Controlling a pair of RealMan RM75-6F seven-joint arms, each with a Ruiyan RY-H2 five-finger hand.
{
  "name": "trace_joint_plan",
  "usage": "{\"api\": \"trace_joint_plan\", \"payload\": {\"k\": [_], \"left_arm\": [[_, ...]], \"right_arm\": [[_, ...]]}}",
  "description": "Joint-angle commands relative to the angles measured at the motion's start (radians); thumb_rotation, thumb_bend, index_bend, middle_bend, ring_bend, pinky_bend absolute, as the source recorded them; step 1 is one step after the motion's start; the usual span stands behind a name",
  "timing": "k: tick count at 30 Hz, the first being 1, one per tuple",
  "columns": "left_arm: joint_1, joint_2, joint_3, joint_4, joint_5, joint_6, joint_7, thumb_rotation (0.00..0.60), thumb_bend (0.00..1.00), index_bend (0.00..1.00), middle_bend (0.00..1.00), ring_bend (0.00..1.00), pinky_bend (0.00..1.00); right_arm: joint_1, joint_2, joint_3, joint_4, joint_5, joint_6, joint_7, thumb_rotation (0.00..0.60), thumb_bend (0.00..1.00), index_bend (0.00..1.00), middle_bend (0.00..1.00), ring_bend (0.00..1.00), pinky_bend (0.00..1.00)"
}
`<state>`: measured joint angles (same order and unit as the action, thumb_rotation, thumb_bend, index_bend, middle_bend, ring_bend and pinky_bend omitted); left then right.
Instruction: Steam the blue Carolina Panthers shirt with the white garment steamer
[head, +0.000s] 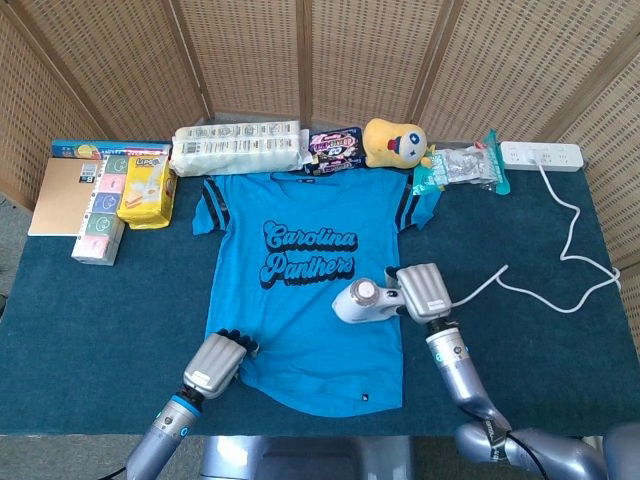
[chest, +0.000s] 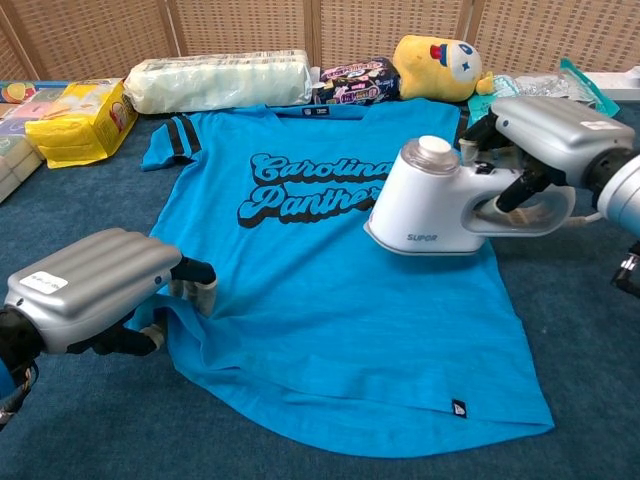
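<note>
Steaming just starting by look of it. Right robot hand wrapped round handle of steamer, head over right side of shirt, beside lettering. Most of shirt left to cover. Left robot hand pinching hem at shirt's lower left corner, holding it to table. No steam discernible. Contact between steamer head and fabric unclear. Cord trailing behind right robot hand, partly hidden.
</note>
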<state>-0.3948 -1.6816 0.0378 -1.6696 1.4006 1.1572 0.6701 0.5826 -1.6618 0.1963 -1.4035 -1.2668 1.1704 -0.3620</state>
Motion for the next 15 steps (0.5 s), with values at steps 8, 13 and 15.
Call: {"api": "trace_joint_plan", "payload": {"k": [8, 13, 15], "left_arm": [[-0.003, -0.003, 0.004, -0.001, -0.003, -0.003, 0.003, 0.6, 0.6, 0.47, 0.49, 0.42, 0.47], [-0.003, -0.001, 0.003, 0.0, -0.006, -0.002, 0.001, 0.6, 0.6, 0.47, 0.49, 0.42, 0.46], [-0.003, 0.0, 0.003, 0.001, -0.008, -0.002, 0.0, 0.6, 0.6, 0.47, 0.49, 0.42, 0.46]], "right_arm": [[0.022, -0.052, -0.032, 0.023, -0.028, -0.021, -0.041, 0.6, 0.31, 0.76, 0.75, 0.75, 0.69], [0.034, -0.073, -0.042, 0.04, -0.049, -0.027, -0.052, 0.6, 0.31, 0.76, 0.74, 0.75, 0.68], [0.038, -0.082, -0.047, 0.051, -0.062, -0.025, -0.057, 0.6, 0.31, 0.76, 0.74, 0.75, 0.68]]}}
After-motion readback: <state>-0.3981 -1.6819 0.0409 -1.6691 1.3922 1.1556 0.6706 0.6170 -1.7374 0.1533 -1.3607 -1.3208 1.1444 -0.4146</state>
